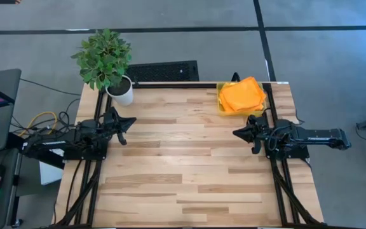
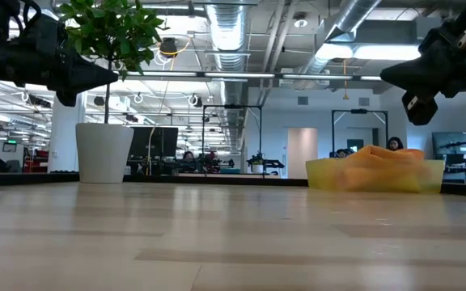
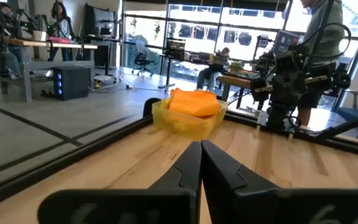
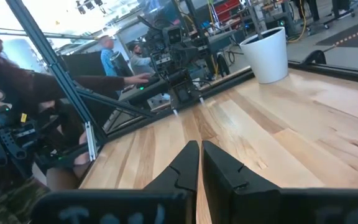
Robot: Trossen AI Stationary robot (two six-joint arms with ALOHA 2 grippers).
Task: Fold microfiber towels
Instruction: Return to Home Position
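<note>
Folded orange towel [image 1: 241, 94] fills the yellow bin [image 1: 220, 105], near the right hand [image 1: 236, 133].

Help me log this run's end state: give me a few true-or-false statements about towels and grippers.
1. An orange towel tops the yellow bin. True.
2. A towel lies spread on the table. False: none shows on its wood.
3. The left gripper holds a towel. False: it is shut on nothing, at the table's left edge.
4. The right gripper, at the right edge, is slightly open and empty. True.
</note>
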